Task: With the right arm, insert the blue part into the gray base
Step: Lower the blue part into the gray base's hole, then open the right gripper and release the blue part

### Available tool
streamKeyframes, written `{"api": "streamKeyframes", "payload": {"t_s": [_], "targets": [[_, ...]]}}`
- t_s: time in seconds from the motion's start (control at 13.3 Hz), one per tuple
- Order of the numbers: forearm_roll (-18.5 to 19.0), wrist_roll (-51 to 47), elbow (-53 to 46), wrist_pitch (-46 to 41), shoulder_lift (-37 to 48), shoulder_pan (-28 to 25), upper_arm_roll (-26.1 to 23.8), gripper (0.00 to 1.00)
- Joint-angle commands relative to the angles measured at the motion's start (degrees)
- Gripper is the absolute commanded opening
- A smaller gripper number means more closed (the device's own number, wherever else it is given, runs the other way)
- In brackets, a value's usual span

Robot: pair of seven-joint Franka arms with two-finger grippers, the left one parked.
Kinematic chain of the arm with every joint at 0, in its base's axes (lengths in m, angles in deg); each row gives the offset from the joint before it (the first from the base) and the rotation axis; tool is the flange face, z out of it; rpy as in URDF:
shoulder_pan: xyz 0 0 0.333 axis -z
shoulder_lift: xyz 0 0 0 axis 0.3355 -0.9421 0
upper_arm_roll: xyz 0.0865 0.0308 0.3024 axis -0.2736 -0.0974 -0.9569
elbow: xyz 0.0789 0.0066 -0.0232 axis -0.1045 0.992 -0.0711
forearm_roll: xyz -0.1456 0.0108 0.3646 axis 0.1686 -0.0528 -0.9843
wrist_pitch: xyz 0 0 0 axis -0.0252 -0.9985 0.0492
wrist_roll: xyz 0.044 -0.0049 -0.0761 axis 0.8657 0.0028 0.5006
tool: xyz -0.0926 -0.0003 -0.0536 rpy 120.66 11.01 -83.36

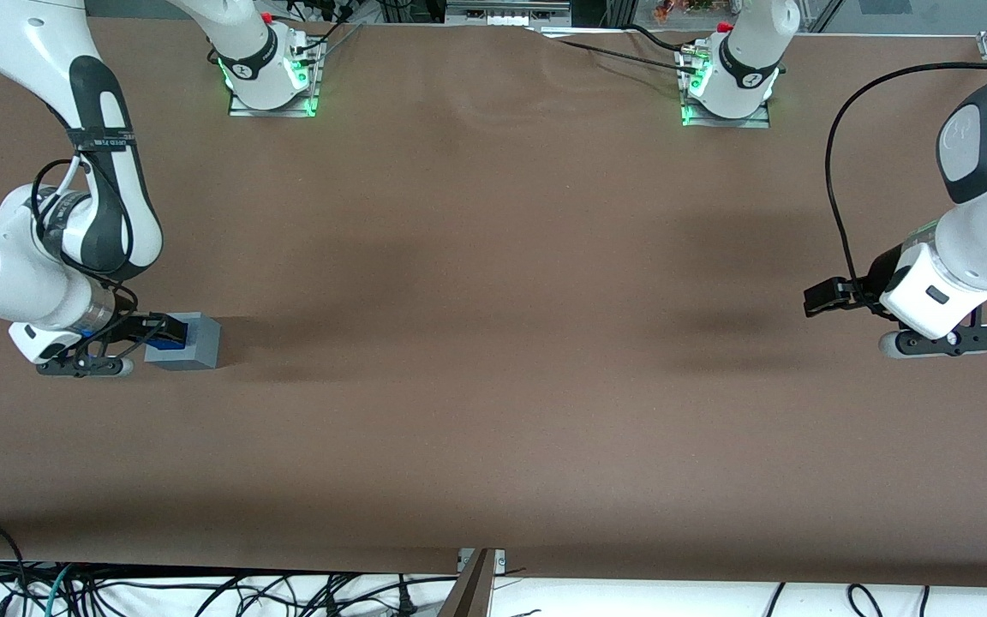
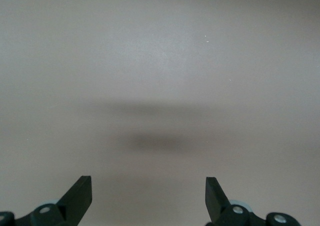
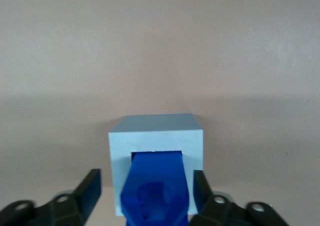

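At the working arm's end of the brown surface (image 1: 493, 300), the white jointed right arm (image 1: 48, 257) reaches low, its black two-finger claw (image 1: 155, 332) level with the small light-gray plastic cube that serves as the gray base (image 1: 194, 343). The small deep-blue plastic piece, the blue part (image 1: 170, 341), shows as a sliver between the claw and the base in the front view.

The right wrist view gives the closer account: the blue part (image 3: 159, 186) sits with its leading end inside the square recess of the gray base (image 3: 156, 136), its knobbed end protruding toward the camera. The claw (image 3: 146, 191) stands open, a black finger (image 3: 90, 192) on either side of the part with a visible gap between each finger and the blue plastic; nothing is gripped.

The insertion looks largely made, though how deeply the part is seated cannot be told. To finish well, the claw would best draw straight back along the line of the part, fingers kept wide, so neither pad catches the protruding end and drags it out or tips the light base. If the part needs seating further, a gentle, centred push along the recess axis would suit, since the base rests loose on the surface and could slide.
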Motion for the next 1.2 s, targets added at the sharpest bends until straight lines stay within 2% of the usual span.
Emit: {"api": "streamKeyframes", "payload": {"t_s": [0.0,0.23,0.45,0.68,0.98,1.13], "targets": [[-0.49,-1.07,-4.64,-5.80,0.54,-0.27,0.06,0.99],[0.30,-1.16,-8.96,-13.10,3.52,-0.88,0.06,0.99],[0.56,-1.33,-9.23,-19.16,10.19,-2.29,-0.20,0.99],[3.54,-1.60,-9.23,-25.23,16.96,-4.12,-1.08,0.99],[4.78,-2.04,-8.79,-27.18,19.79,-5.01,-1.61,0.99],[7.41,-3.08,-8.35,-26.65,19.18,-5.53,-2.31,0.99]]}}
